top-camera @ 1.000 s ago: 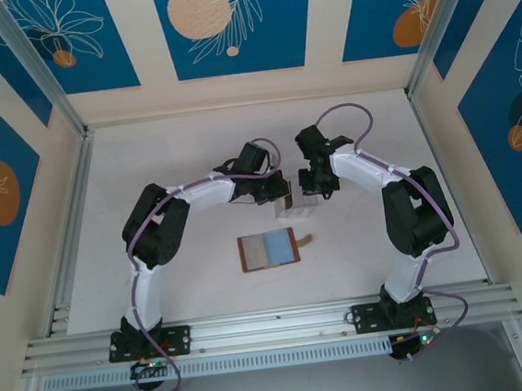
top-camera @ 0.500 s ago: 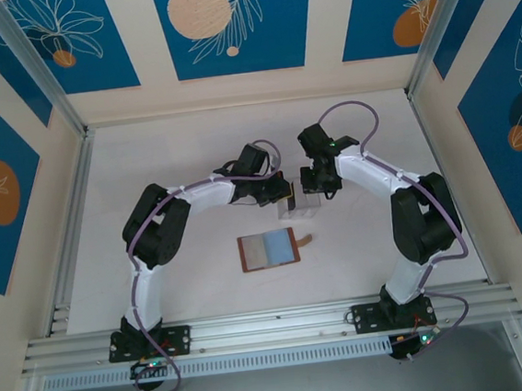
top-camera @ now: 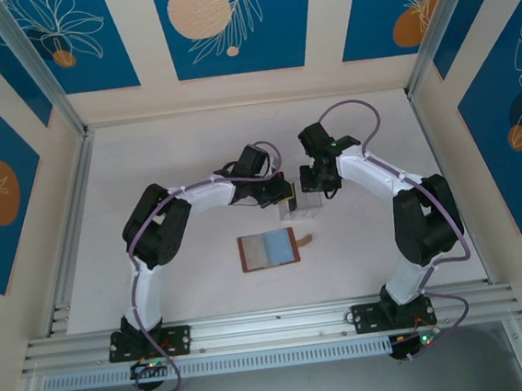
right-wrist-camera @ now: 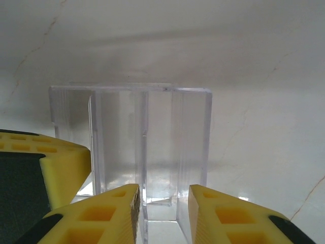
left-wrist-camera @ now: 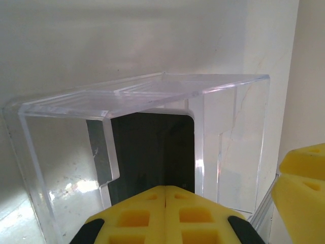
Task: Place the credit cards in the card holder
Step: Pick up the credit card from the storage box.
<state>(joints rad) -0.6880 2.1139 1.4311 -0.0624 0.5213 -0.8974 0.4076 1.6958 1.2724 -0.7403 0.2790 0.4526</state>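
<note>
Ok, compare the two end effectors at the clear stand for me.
The left end effector is closed tight, with no gap; the right end effector stands open, with a gap between its tips. The left one faces a black card standing upright in the clear stand; the right one faces bare clear walls of it. Shared: both are yellow-tipped and sit right at the stand, on opposite sides of it.

The credit card point(left-wrist-camera: 152, 147) is black, tray point(left-wrist-camera: 223, 132) clear, card holder point(top-camera: 268, 249) brown, fingers point(right-wrist-camera: 223, 218) yellow.
</note>
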